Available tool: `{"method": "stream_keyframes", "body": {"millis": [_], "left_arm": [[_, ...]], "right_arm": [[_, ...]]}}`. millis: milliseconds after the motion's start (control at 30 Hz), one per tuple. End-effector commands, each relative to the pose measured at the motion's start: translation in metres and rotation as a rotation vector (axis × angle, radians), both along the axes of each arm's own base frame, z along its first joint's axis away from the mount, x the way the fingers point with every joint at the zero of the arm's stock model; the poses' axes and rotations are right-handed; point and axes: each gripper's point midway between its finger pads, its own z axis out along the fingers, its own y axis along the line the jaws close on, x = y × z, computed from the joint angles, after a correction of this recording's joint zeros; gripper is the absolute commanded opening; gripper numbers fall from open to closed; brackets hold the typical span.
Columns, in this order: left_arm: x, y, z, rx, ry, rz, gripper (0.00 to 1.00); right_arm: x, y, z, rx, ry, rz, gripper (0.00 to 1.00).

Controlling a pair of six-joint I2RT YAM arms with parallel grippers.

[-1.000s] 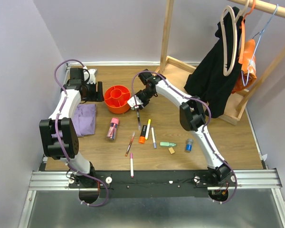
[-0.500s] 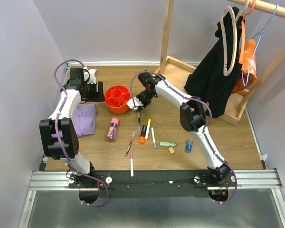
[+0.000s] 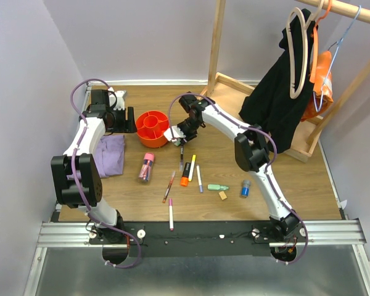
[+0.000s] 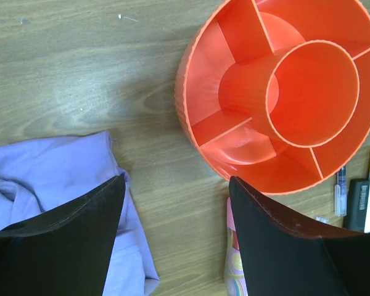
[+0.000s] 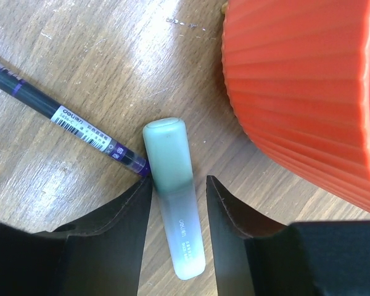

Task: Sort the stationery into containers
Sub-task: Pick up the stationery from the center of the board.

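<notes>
Between right gripper [image 5: 179, 180] fingers: pale-green highlighter [image 5: 173, 200].

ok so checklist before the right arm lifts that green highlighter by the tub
1. Green highlighter between the right gripper fingers: ok.
2. Fingers clamped on it: not yet.
3. Purple pen clear of the highlighter: not ok, its tip touches it.
4. Orange tub visible compartments empty: ok.
5. Left gripper open, holding nothing: ok.
</notes>
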Motion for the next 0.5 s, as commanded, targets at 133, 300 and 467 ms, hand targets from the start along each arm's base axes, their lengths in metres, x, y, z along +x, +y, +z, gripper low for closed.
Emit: {"method": "stream_keyframes", "body": {"millis": [133,300,467], "left_arm": [[-0.009,-0.007,0.016,-0.016,-0.036,-0.026,0.77],[-0.012,-0.006,0.017,-0.011,-0.039,-0.021,0.78],[-0.018,-0.007,0.017,-0.015,-0.039,-0.02,0.77]], "right_arm": [[-0.083,-0.073,-0.11,-0.415,0.333,0.038,0.42],[-0.096,-0.079,-0.109,-0.428,0.354,0.116,0.43],[-0.102,-0.077,-0.108,-0.446,0.351,0.135,0.31]]}}
